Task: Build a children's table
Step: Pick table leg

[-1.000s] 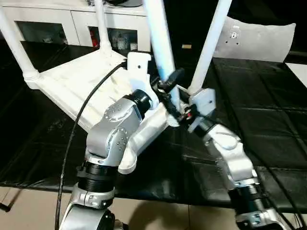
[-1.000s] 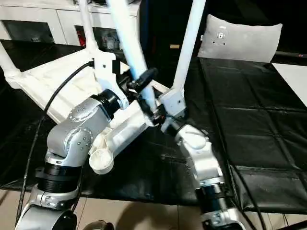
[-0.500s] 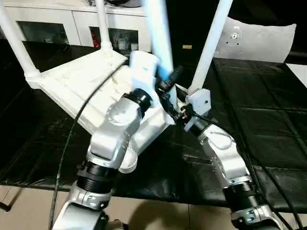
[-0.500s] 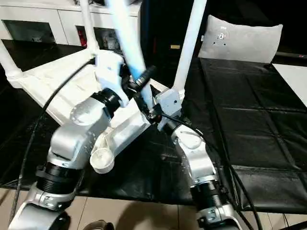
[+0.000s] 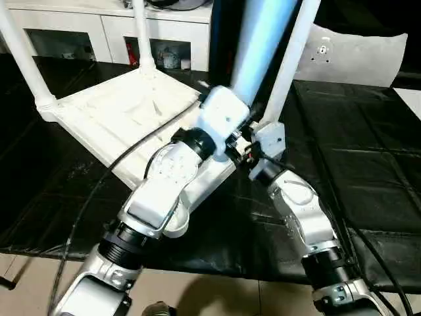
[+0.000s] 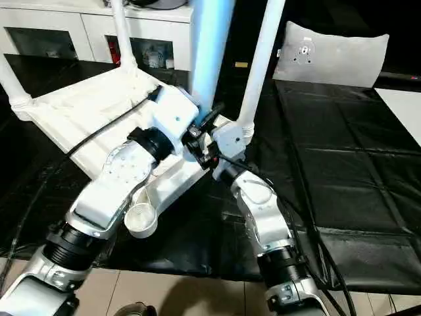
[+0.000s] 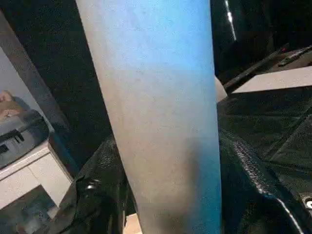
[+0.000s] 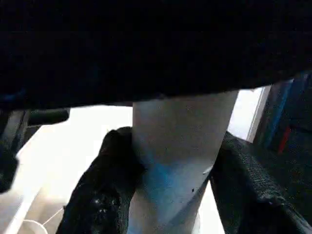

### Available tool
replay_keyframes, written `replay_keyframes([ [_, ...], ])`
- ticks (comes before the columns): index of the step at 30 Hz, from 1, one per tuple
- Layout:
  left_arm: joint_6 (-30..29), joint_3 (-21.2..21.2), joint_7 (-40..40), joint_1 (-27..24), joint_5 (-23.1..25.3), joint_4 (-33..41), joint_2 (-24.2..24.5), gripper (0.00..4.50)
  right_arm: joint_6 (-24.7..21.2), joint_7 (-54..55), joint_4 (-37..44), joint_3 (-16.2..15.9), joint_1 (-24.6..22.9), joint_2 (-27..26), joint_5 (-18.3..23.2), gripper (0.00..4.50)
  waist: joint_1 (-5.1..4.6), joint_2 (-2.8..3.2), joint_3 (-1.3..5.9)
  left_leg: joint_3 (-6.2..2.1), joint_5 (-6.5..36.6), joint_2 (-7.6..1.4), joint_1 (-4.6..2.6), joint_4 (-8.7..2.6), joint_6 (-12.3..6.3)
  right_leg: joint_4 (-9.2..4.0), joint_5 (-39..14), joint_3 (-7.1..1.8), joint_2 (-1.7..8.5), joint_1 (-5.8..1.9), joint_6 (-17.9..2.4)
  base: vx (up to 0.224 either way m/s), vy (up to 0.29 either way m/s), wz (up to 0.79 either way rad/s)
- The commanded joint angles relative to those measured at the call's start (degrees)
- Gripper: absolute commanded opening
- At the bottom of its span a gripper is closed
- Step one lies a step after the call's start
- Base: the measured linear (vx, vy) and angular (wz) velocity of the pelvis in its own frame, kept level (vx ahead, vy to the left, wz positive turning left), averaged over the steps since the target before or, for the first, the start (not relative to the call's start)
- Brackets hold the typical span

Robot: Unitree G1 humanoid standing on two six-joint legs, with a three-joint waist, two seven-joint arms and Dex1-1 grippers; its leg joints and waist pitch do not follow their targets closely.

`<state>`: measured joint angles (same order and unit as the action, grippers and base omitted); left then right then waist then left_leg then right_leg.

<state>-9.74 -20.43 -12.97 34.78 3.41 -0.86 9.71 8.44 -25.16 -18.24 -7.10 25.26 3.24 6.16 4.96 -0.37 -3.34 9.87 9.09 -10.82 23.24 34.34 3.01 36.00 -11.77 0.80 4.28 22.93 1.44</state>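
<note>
The white tabletop (image 5: 112,112) lies upside down and tilted on the black-covered bench. Legs stand in its sockets at the far left (image 5: 23,59), the back (image 5: 140,36) and the right (image 5: 293,59). The round socket at the near corner (image 6: 140,219) stands empty. A fourth leg (image 5: 260,46) rises steeply close to my head. My left gripper (image 6: 202,125) is shut on this leg (image 7: 156,122), one finger (image 7: 92,204) on each side. Just below, my right gripper (image 6: 209,157) is shut on the leg's lower part (image 8: 180,146), a finger (image 8: 105,185) pressed against it.
A white cabinet with glass doors (image 5: 66,33) stands behind the bench. A pale flat panel (image 5: 355,56) leans at the back right. The black cover (image 5: 355,164) stretches to the right. A black cable (image 5: 99,184) hangs along my left arm. The bench's front edge drops to tiled floor.
The held leg's top has swung to the right. My left gripper has turned with it, staying at nearly the same place. The right gripper has stayed at the leg's lower part.
</note>
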Motion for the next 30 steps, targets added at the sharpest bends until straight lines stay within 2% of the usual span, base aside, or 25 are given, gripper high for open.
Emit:
replay_keyframes([
  [1, -4.7, 8.2, 1.0, -0.7, -6.2, -1.8, -3.0, 2.09, 2.0, -0.7, 0.6, 1.0, 0.3, 1.5, -1.1, 1.86, -0.28, -0.23, 4.22, -0.09, 11.4, -1.43, -1.53, -3.87, 1.02, -3.72, -2.6, -1.25, 2.29, -2.3, -10.9, 0.0, 0.0, 0.0],
  [2, -6.2, 10.5, 1.5, -1.0, -9.8, -1.3, -5.3, 2.09, 2.0, -0.7, 0.5, 1.0, 0.4, 1.6, -1.0, 1.86, -0.27, -0.35, 4.16, 0.07, 11.3, -1.41, -1.54, -3.79, 1.3, -3.62, -2.1, -1.31, 2.4, -2.36, -11.7, 0.0, 0.0, 0.0],
  [3, -6.7, 11.6, 1.7, -1.1, -11.7, -1.0, -6.5, 2.09, 2.0, -0.7, 0.5, 1.0, 0.4, 1.6, -1.0, 1.86, -0.27, -0.35, 4.16, 0.07, 11.3, -1.41, -1.54, -3.79, 1.3, -3.62, -2.1, -1.31, 2.4, -2.36, -11.7, 0.0, 0.0, 0.0],
  [4, -7.8, 13.7, 1.7, -1.2, -15.6, -0.6, -8.5, 2.08, 2.0, -0.6, 0.5, 1.0, 0.4, 1.6, -1.0, 1.86, -0.13, -0.44, 4.16, 0.0, 11.5, -1.31, -1.41, -3.75, 0.87, -3.81, -2.4, -1.2, 2.31, -2.42, -12.2, 0.0, 0.0, 0.0],
  [7, -9.5, 15.0, -0.5, -1.6, -21.7, 0.2, -10.9, 2.07, 2.1, -0.6, 0.3, 0.8, 0.6, 1.7, -0.8, 1.85, -0.17, -0.5, 4.09, -0.02, 12.9, -1.26, -1.45, -3.8, 0.04, -4.23, -5.5, -1.21, 2.29, -2.27, -11.2, 0.0, 0.0, 0.0],
  [8, -9.5, 15.1, -0.5, -1.6, -21.8, 0.2, -10.9, 2.07, 2.1, -0.6, 0.3, 0.8, 0.6, 1.7, -0.8, 1.85, -0.22, -0.43, 4.1, -0.03, 13.1, -1.3, -1.5, -3.79, 0.04, -4.23, -5.9, -1.22, 2.29, -2.21, -11.1, 0.0, 0.0, 0.0],
  [10, -11.9, 16.5, -1.6, -2.2, -27.1, 1.2, -12.9, 2.07, 2.0, -0.6, 0.2, 0.8, 0.6, 1.7, -0.7, 1.85, -0.28, -0.48, 4.09, -0.04, 13.0, -1.34, -1.46, -3.76, -0.08, -4.23, -5.7, -1.23, 2.2, -2.24, -10.9, 0.0, 0.0, 0.0],
  [11, -12.0, 16.7, -1.6, -2.2, -27.4, 1.2, -13.0, 2.07, 2.0, -0.6, 0.2, 0.8, 0.6, 1.8, -0.7, 1.85, -0.29, -0.47, 4.09, -0.06, 12.9, -1.33, -1.4, -3.77, -0.15, -4.24, -5.5, -1.22, 2.19, -2.27, -10.9, 0.0, 0.0, 0.0],
  [14, -16.2, 20.9, -1.2, -2.1, -33.7, 2.5, -16.7, 2.07, 2.0, -0.7, 0.2, 0.8, 0.6, 1.9, -0.7, 1.85, -0.28, -0.51, 4.14, -0.01, 12.2, -1.37, -1.5, -3.68, -0.5, -4.15, -4.5, -1.2, 2.15, -2.28, -11.1, 0.0, 0.0, 0.0],
  [15, -16.2, 20.9, -1.2, -2.1, -33.7, 2.5, -16.8, 2.07, 2.0, -0.7, 0.2, 0.8, 0.6, 1.9, -0.7, 1.85, -0.28, -0.51, 4.14, -0.01, 12.2, -1.37, -1.5, -3.68, -0.5, -4.15, -4.5, -1.2, 2.15, -2.28, -11.1, 0.0, 0.0, 0.0],
  [18, -18.4, 24.1, 1.1, -1.6, -38.4, 2.5, -18.8, 2.07, 2.0, -0.8, 0.0, 0.8, 0.7, 1.9, -0.9, 1.85, -0.23, -0.66, 4.03, 0.0, 12.4, -1.33, -1.43, -3.7, -0.83, -4.26, -5.0, -1.19, 2.09, -2.3, -10.9, 0.0, 0.0, 0.0],
  [19, -18.7, 24.8, 1.9, -1.5, -39.1, 2.3, -19.0, 2.07, 2.0, -0.8, 0.0, 0.8, 0.8, 1.9, -1.0, 1.85, -0.22, -0.7, 4.02, -0.01, 12.7, -1.31, -1.42, -3.69, -0.85, -4.32, -5.6, -1.2, 2.11, -2.34, -10.6, 0.0, 0.0, 0.0],
  [21, -18.6, 24.1, 2.4, -1.3, -36.6, 1.8, -17.8, 2.07, 2.0, -0.7, 0.0, 0.8, 0.8, 1.9, -1.1, 1.85, -0.24, -0.7, 4.0, -0.08, 13.1, -1.36, -1.41, -3.77, -0.99, -4.48, -6.7, -1.2, 2.1, -2.29, -9.9, 0.0, 0.0, 0.0],
  [22, -18.0, 22.4, 2.4, -1.2, -32.1, 1.5, -15.9, 2.07, 2.0, -0.6, -0.1, 0.8, 1.0, 1.9, -1.3, 1.85, -0.25, -0.77, 4.02, -0.1, 13.0, -1.38, -1.41, -3.79, -0.99, -4.49, -6.9, -1.19, 2.1, -2.29, -9.5, 0.0, 0.0, 0.0],
  [24, -17.6, 21.7, 2.4, -1.0, -29.8, 1.4, -15.3, 2.07, 2.0, -0.5, -0.2, 0.8, 1.0, 1.9, -1.5, 1.85, -0.3, -0.67, 4.0, -0.15, 13.1, -1.46, -1.49, -3.87, -0.98, -4.53, -7.3, -1.2, 2.08, -2.12, -8.8, 0.0, 0.0, 0.0],
  [29, -18.3, 22.3, 3.7, -0.7, -29.7, 1.5, -15.4, 2.07, 0.6, -1.4, 0.1, 0.9, 1.2, 1.8, -0.5, 1.85, -0.27, -0.7, 4.1, -0.1, 11.6, -1.37, -1.38, -3.72, -0.86, -4.31, -5.0, -1.2, 2.18, -2.32, -9.4, 0.0, 0.0, 0.0],
  [30, -18.3, 22.3, 3.9, -0.6, -29.8, 1.5, -15.3, 2.07, 0.4, -1.5, 0.1, 0.9, 1.2, 1.8, -0.4, 2.2, -0.29, -0.68, 4.11, -0.1, 11.6, -1.38, -1.41, -3.71, -0.94, -4.25, -4.7, -1.2, 2.11, -2.33, -9.5, 0.0, 0.0, 0.0],
])
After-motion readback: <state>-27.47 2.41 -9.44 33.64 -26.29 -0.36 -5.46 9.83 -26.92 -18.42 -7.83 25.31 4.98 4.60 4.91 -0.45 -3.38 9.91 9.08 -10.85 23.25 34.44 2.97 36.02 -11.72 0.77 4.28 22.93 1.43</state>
